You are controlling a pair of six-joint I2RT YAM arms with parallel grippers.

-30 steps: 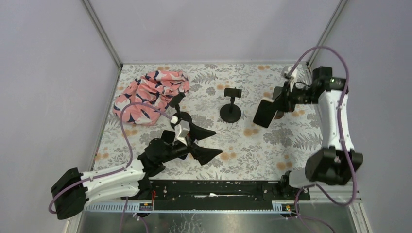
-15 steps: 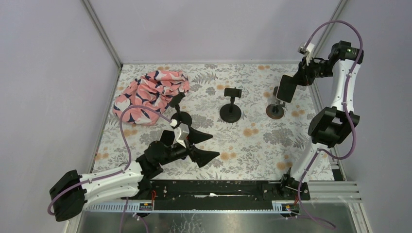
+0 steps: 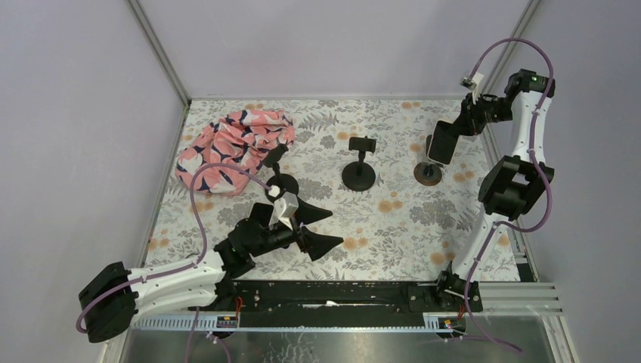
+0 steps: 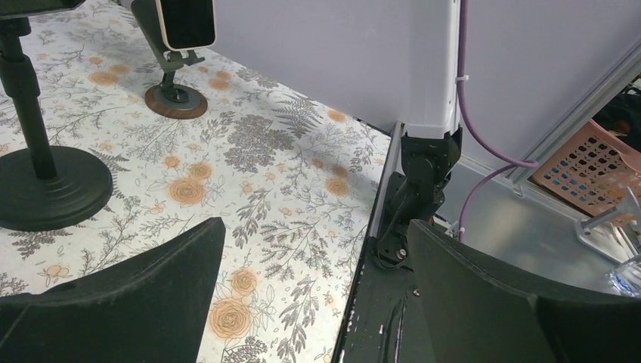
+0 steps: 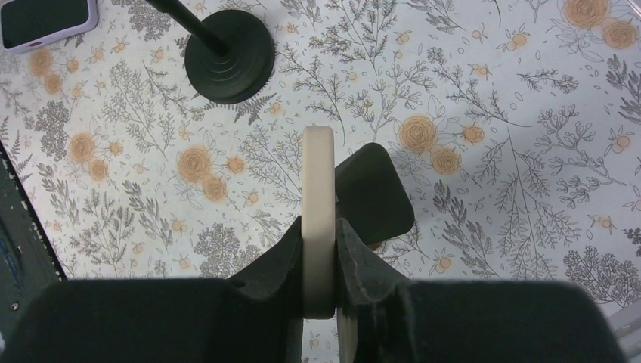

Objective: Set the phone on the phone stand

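**Bimanual cell, top and wrist views.** The floral-covered table (image 3: 423, 227) carries a brown-based phone stand (image 3: 428, 173), taken here as the reference for all positions. A black round-based stand (image 3: 358, 175) rises near it, toward the table's middle. A crumpled pink patterned cloth (image 3: 234, 144) lies well beyond that black stand, far from the reference. The left gripper (image 3: 337, 228) hangs well apart from the brown-based phone stand, nearer the arm bases, its jaws spread wide and holding nothing. The right gripper (image 5: 319, 234) is directly above the brown-based phone stand, pinched on the two broad faces of the cream-cased phone (image 4: 185, 21). It holds the phone upright, dark screen facing the left arm. The phone's lower edge is at the stand's small ledge (image 4: 187, 55); whether the two touch cannot be told. From the right wrist, a dark plate (image 5: 375, 198), probably the stand's back rest, shows just beside one face of the phone. The step in hand is judged to be seating the phone. Done well, it calls for lowering the phone squarely until its edge bears on the ledge, then leaning its back against the plate. The jaws should part slowly and only a little, since the stand's base looks small. A sideways drag on release could topple stand and phone together.
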